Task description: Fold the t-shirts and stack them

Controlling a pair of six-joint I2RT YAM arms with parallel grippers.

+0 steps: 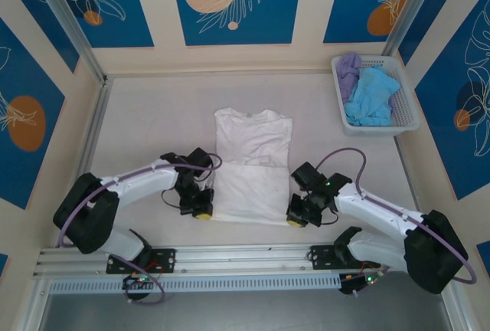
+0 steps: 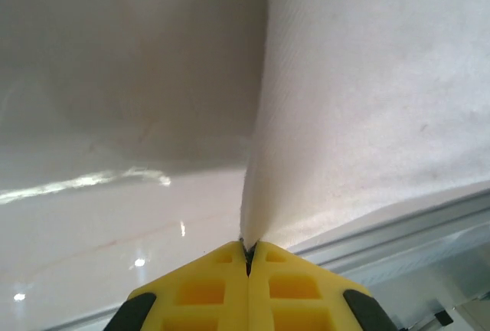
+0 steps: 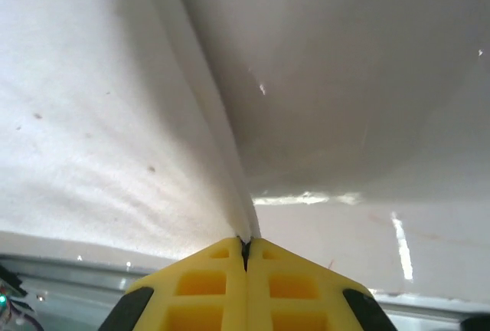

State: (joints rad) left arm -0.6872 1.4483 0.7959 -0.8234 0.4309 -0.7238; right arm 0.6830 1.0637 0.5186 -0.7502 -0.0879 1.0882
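White t-shirt (image 1: 253, 164) lies flat at center of table (image 1: 153, 116). Left claw (image 1: 200, 210) is clamped on its near-left corner, right claw (image 1: 295, 218) on its near-right corner. Blue shirt (image 1: 371, 97) & lavender shirt (image 1: 349, 67) sit bunched in basket (image 1: 406, 126), far right.

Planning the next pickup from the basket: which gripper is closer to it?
Right. The right gripper pinches the white t-shirt's near right corner, on the basket's side; the left gripper pinches the near left corner, farther from it.
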